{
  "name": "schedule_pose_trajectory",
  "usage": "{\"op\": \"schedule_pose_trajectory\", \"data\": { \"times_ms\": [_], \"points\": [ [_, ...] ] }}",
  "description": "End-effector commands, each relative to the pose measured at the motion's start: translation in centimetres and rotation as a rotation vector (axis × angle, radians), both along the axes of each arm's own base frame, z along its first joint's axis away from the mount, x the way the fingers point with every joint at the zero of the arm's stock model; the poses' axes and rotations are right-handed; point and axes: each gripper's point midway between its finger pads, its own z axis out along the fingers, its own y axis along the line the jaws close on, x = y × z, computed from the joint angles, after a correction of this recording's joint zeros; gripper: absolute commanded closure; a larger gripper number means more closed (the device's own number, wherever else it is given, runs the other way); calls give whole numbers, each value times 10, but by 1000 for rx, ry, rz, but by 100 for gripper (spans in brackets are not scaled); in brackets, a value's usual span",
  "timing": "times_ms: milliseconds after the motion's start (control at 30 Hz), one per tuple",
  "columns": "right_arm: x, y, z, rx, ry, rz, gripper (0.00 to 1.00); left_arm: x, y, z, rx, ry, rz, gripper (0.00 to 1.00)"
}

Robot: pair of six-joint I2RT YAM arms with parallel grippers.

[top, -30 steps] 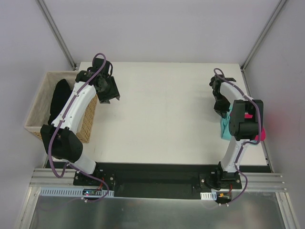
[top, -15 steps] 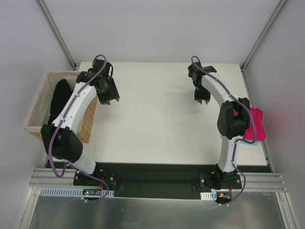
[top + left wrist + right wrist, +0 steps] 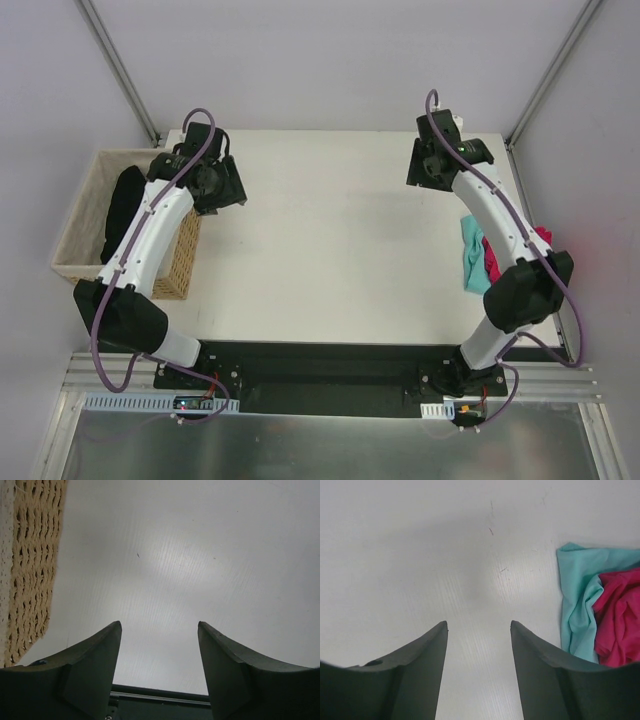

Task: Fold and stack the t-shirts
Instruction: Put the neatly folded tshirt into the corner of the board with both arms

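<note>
- Looking from above, found the soft teal-mint green cloth t-shirt [image 3: 472,265] and the soft magenta-pink cloth t-shirt [image 3: 493,262] lying crumpled together near the right edge of the flat white table [image 3: 340,260], the pink one partly over the green. Judged neither one as folded yet.
- Saw the right gripper [image 3: 478,624] with its fingers spread apart and nothing between them, raised over bare table at the far right, apart from the shirts.
- Saw the left gripper [image 3: 159,627] spread wide as well, holding nothing, just beside the woven tan wicker basket [image 3: 30,570] on the far left side.
- Judged as a first risk: taking both shirts in one pinch, because of the pink cloth bunched into the green. Would then drag the pair instead of freeing one.
- Judged as a second risk: pushing the heap off the table, because of its place so near the edge.
- Judged as a third risk: a pinch on only a loose fold, likely to slip out during spreading.
- Could not see the whole heap: partly covered by the white right arm [image 3: 500,215] from above, and cut off by the border in the right wrist view.
- Could not find sleeves or collars on either shirt.
- Could not make out the dark thing [image 3: 125,205] inside the basket.
</note>
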Motion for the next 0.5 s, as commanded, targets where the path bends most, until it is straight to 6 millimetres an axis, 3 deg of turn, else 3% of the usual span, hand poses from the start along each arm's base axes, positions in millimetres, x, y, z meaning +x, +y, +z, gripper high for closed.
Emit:
{"op": "schedule_pose_trajectory", "data": {
  "times_ms": [0, 33, 200, 333, 467],
  "points": [
    [4, 18, 45, 63, -161, 124, 40, 0, 18, 40, 57, -131, 12, 34],
    [3, 18, 48, 59, -169, 134, 39, 0, 20, 43, 64, -141, 11, 29],
    [0, 23, 59, 65, -177, 170, 34, 1, 25, 52, 103, -166, -5, 27],
    [-5, 27, 59, 53, -146, 217, 13, -1, 29, 62, 119, -192, -1, 26],
    [-10, 28, 60, 50, -131, 250, 5, -3, 38, 75, 149, -232, 24, 11]
  ]
}}
